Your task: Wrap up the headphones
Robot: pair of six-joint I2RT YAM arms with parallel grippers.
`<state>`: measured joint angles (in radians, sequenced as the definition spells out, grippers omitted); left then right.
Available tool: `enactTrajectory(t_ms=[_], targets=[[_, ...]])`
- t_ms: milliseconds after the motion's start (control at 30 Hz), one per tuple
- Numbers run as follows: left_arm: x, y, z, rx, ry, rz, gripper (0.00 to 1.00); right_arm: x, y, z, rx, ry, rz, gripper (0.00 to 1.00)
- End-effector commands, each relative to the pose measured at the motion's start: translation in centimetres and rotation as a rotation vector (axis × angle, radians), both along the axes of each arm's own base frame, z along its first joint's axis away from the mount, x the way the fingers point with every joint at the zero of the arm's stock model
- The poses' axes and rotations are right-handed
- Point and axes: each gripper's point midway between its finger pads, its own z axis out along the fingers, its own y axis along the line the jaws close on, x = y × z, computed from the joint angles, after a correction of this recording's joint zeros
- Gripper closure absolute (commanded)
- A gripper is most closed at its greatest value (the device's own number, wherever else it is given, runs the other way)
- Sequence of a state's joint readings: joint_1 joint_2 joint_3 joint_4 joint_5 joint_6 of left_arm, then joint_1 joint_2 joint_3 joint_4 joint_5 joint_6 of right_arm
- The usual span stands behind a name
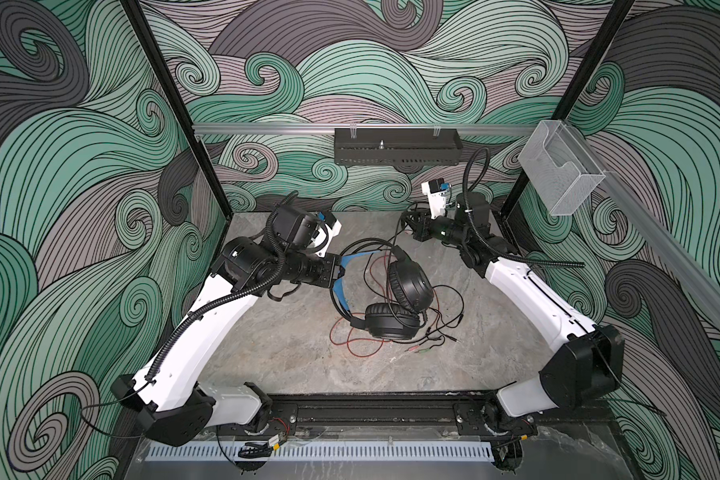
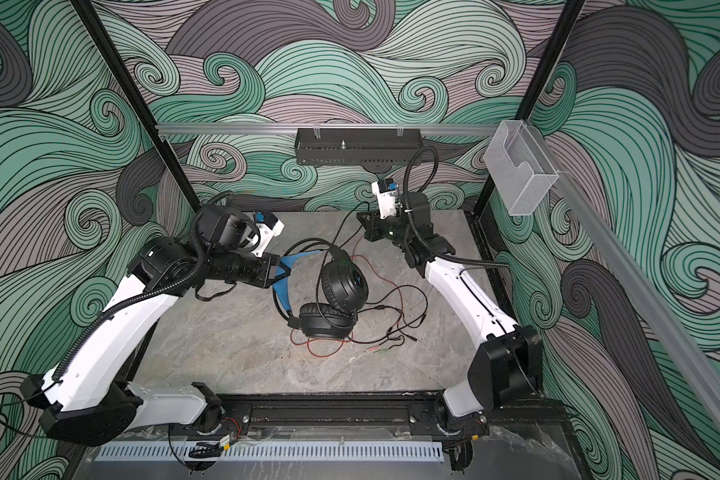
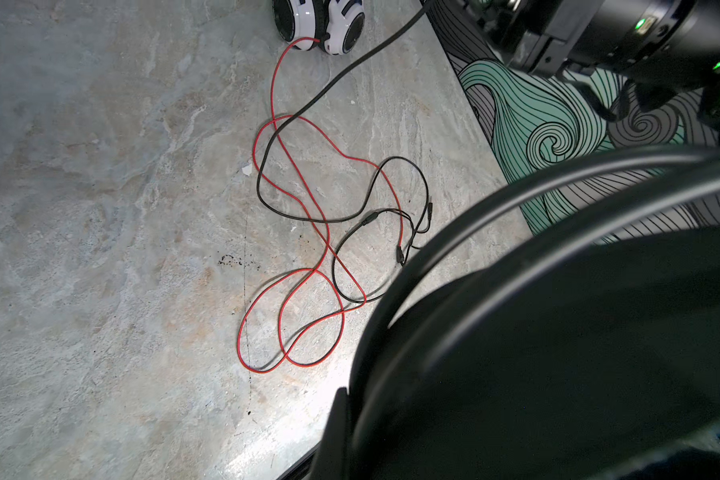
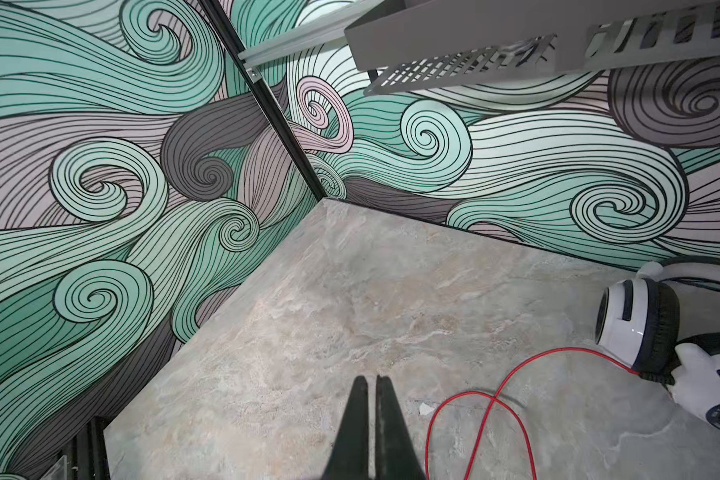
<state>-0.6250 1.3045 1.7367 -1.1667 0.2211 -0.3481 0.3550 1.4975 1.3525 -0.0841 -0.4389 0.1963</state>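
At mid-table, my left claw (image 1: 338, 271) grips the black headset (image 1: 410, 286) by its band (image 1: 353, 257); right claw (image 4: 371, 379) sits closed; red cord (image 3: 272, 91) and black cord (image 3: 352, 66) sprawl unwrapped.

Both top views look steeply down from high over the front edge, sharing nearly the whole grey marbled worktop (image 1: 292, 353) and green swirl-patterned back wall (image 1: 350, 83). The left wrist view peers closely past the black over-ear headset (image 3: 558, 353) across the worktop to the white-and-black headset (image 3: 321, 25). The right wrist view, low over the right claw (image 4: 371, 380), faces the back left corner and shares that headset.
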Motion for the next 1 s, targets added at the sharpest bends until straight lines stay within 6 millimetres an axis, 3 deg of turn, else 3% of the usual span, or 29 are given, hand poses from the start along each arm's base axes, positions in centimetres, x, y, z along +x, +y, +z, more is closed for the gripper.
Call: enactTrajectory(t_ms=[0,267,400,500,800,967], targets=[[-0.4,-1.1,3.3,-0.118,-0.080,-0.036,1.00,-0.6,-0.2,-1.2,-0.042,0.019,-0.006,1.00],[0.0,-2.8,4.0,-0.188,-0.070,-0.069,1.00,-2.2,1.8,-1.6,-0.103,0.002,0.060,0.98],[0.5,-3.1,6.8,-0.277,-0.120,-0.040,1.00,-3.0,2.4,-2.0,-0.074,-0.003,0.086,0.95],[1.2,-3.6,9.5,-0.365,-0.161,-0.010,1.00,-4.1,3.1,-0.9,-0.033,-0.045,0.118,0.92],[4.3,-3.1,15.0,-0.543,-0.295,0.153,1.00,-6.7,5.0,4.1,0.106,-0.165,0.219,0.83],[5.4,-2.5,17.1,-0.568,-0.363,0.209,1.00,-7.5,5.9,5.5,0.153,-0.181,0.266,0.81]])
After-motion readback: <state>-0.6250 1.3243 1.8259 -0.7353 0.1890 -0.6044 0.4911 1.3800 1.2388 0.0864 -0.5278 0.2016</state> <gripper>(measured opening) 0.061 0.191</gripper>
